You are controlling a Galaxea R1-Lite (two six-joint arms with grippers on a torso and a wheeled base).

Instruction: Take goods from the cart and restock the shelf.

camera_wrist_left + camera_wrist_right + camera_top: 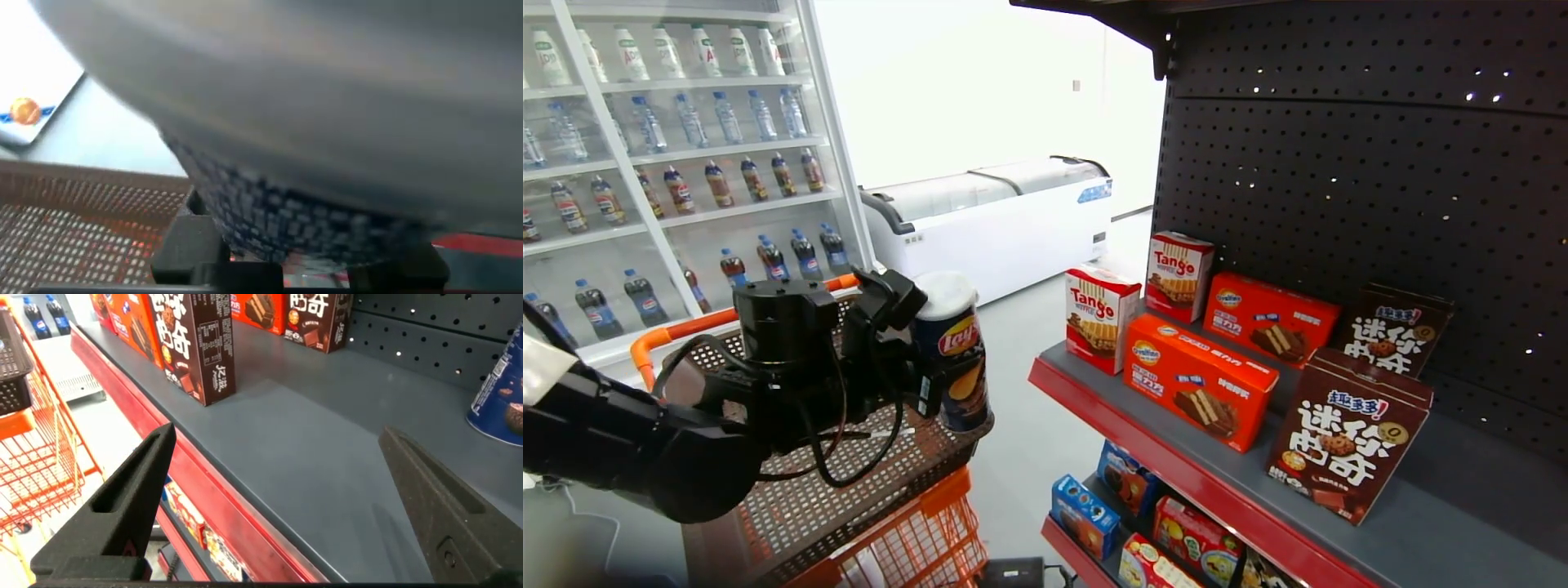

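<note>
A tall dark-blue chips can (953,353) with a white lid hangs upright above the cart's brown mesh tray (849,482), and my left gripper (908,351) is shut on its side. In the left wrist view the can (327,122) looms close, with the cart mesh (73,220) behind it. To the right of the can is the grey shelf (1421,506) with its red front edge. It carries red-and-white boxes (1101,317), orange boxes (1199,382) and brown boxes (1347,433). My right gripper (278,506) hangs open over a bare stretch of this shelf (310,433), near a brown box (196,343).
A blue can (502,392) stands on the shelf near the pegboard back wall (1339,163). More goods fill the lower shelf (1168,531). The cart has an orange handle (670,331) and an orange basket (907,539). A drinks fridge (678,163) and a chest freezer (996,220) stand behind.
</note>
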